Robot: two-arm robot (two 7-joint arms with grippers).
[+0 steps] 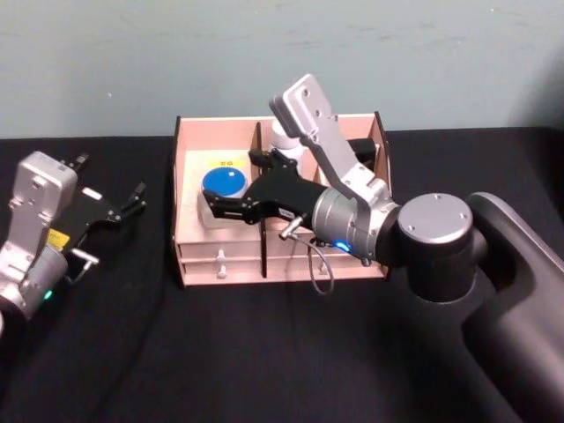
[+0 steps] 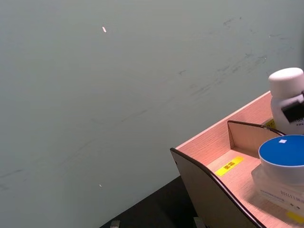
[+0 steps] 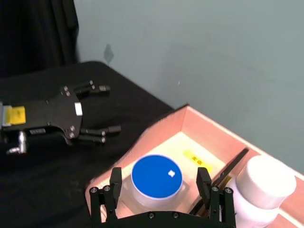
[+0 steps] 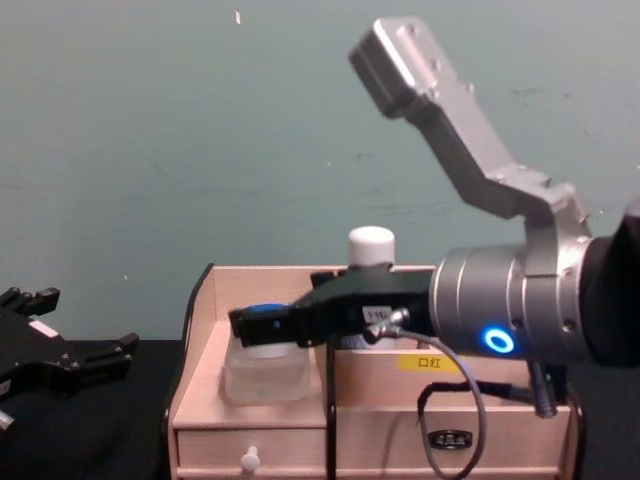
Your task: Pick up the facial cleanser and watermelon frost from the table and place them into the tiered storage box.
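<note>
The black surface [image 1: 220, 352] carries the tiered storage box [image 1: 189, 256], which stands ahead of both pincers against a pale green wall [image 2: 118, 95]. The right arm [image 1: 432, 238] reaches across the box's front edge from the right, and its right pincer [image 1: 211, 204] sits over the box's left compartment. Directly between this pincer's spread fingers [image 3: 115, 183] is a clear jar with a blue lid [image 3: 156, 176], resting on the compartment floor; the fingers stand on either side of the jar, released, with gaps showing between them and the lid in the right wrist view. Just beyond the pincer, on the far side of a wooden divider, a white bottle with a white cap [image 3: 263, 183] stands upright in the next compartment. The left pincer [image 1: 132, 196] hovers over the surface well to the left of the box, apart from it, its fingers released and gripping nothing.
</note>
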